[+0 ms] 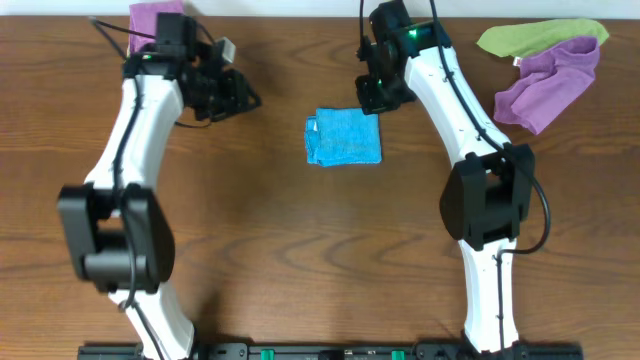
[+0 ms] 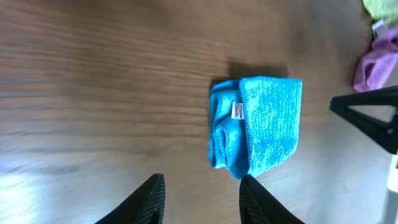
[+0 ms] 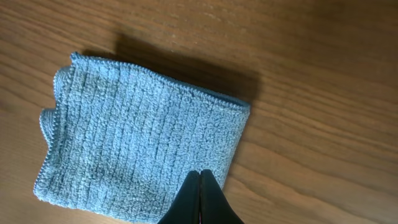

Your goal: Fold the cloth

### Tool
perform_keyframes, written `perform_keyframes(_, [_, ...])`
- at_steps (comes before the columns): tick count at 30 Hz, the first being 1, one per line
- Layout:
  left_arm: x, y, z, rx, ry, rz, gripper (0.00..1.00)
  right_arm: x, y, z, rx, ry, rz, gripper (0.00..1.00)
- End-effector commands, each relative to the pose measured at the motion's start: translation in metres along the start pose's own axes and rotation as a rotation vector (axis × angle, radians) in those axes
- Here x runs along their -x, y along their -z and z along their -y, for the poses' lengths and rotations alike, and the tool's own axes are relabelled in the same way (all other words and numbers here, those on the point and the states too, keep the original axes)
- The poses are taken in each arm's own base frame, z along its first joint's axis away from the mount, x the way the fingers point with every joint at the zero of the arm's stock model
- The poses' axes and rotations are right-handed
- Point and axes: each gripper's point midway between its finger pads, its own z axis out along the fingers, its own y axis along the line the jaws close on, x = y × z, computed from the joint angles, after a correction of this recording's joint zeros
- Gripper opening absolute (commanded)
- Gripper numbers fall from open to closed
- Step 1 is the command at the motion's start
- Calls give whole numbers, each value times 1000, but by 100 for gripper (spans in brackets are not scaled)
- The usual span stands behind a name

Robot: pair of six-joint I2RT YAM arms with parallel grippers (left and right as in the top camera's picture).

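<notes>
The cloth (image 1: 343, 138) is a bright sky-blue square folded into a small thick rectangle, lying flat in the middle of the table. In the left wrist view the cloth (image 2: 258, 124) shows its white tag on the folded layers. My left gripper (image 1: 235, 95) hangs well to the left of it, open, with only bare wood between its fingers (image 2: 202, 180). My right gripper (image 1: 372, 98) hovers over the cloth's back right corner. Its jaws are shut together with nothing between them (image 3: 200, 172), above the cloth (image 3: 143, 149).
A purple cloth (image 1: 545, 85) and a lime-green cloth (image 1: 540, 38) lie crumpled at the back right. Another purple cloth (image 1: 150, 15) sits at the back left behind my left arm. Both arm bases stand at the front edge.
</notes>
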Motion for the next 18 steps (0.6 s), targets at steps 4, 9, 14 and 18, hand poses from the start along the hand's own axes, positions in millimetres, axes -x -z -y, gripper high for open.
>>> perform_keyframes(4, [-19,-62,23,-117,-32,-107,46,-9,-6,12,19,-47,-26,1])
perform_keyframes(9, [-22,-89,32,-108,-90,-112,48,-19,-17,23,14,-72,-59,2])
perform_keyframes(14, [-31,-103,31,-99,-93,-141,50,-29,-27,38,9,-110,-86,2])
perform_keyframes(18, [-36,-111,30,-98,-96,-159,50,-35,-35,47,5,-148,-98,1])
